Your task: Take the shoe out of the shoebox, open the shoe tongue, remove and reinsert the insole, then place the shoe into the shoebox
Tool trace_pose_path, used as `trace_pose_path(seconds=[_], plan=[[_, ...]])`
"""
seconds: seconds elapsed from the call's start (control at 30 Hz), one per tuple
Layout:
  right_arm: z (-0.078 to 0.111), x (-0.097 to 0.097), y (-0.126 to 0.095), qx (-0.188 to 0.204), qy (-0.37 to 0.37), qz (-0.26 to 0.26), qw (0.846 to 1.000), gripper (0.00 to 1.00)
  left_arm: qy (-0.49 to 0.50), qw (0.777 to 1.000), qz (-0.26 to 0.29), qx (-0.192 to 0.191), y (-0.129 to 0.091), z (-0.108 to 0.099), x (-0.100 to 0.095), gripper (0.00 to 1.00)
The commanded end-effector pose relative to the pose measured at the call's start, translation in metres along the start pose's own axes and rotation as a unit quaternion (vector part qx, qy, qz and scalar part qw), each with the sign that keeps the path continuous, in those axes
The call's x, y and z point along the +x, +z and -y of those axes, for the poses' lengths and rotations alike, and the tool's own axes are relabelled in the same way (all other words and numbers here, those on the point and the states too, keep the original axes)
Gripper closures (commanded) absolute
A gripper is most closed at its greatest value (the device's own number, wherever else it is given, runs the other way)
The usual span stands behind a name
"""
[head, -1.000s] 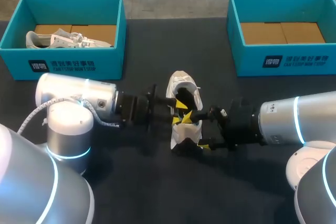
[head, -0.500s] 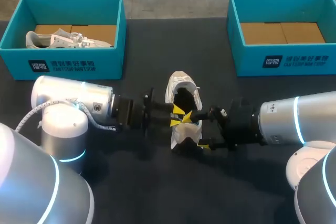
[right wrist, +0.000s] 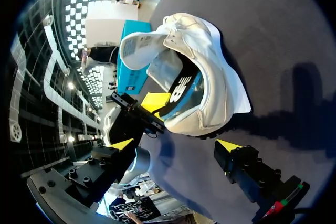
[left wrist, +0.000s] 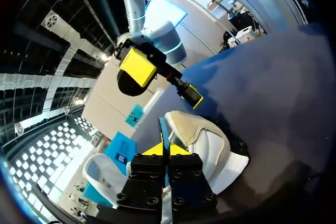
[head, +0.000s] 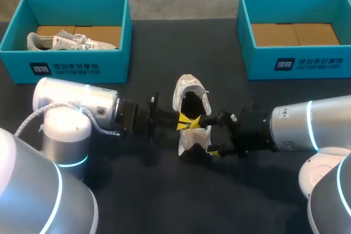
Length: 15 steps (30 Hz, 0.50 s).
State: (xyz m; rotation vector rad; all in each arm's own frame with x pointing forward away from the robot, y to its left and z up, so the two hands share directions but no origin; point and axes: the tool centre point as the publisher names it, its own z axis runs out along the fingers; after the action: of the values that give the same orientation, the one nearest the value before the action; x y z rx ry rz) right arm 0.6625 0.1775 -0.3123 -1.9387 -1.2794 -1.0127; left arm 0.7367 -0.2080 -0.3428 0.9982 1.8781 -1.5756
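Two end effectors meet at the shoe (head: 190, 87), which lies in the middle of the desk (head: 164, 47), out of any box, with its tongue folded back. The step in hand looks like drawing the insole (right wrist: 180, 96) out through the opened collar. To do it well, pull slowly along the shoe's length and slightly upward, so the insole slides free rather than dragging the whole shoe. The other arm should brace the shoe first. The left end effector (left wrist: 164, 150) is pinched closed on the insole's thin blue edge at the opening. The right end effector (right wrist: 176, 145) is spread wide and grips nothing. One of its tips sits over the shoe's opening and the other just beside its near end. I cannot confirm contact.
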Motion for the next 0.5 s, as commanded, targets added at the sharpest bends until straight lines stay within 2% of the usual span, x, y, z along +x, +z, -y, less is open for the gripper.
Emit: trace_pose_path(seconds=[0.03, 0.23, 0.5], plan=[[0.0022, 0.0022, 0.0017, -0.003, 0.0, 0.004, 1.0, 0.0, 0.0, 1.0, 0.001, 0.009, 0.0012, -0.0145, -0.0018, 1.0], [0.0022, 0.0022, 0.0017, -0.003, 0.0, 0.004, 1.0, 0.0, -0.005, 1.0, -0.002, 0.005, 0.0052, -0.022, -0.0027, 1.0], [0.0022, 0.0022, 0.0017, -0.003, 0.0, 0.004, 1.0, 0.0, -0.005, 1.0, -0.003, 0.011, 0.0078, -0.0167, -0.0039, 1.0]])
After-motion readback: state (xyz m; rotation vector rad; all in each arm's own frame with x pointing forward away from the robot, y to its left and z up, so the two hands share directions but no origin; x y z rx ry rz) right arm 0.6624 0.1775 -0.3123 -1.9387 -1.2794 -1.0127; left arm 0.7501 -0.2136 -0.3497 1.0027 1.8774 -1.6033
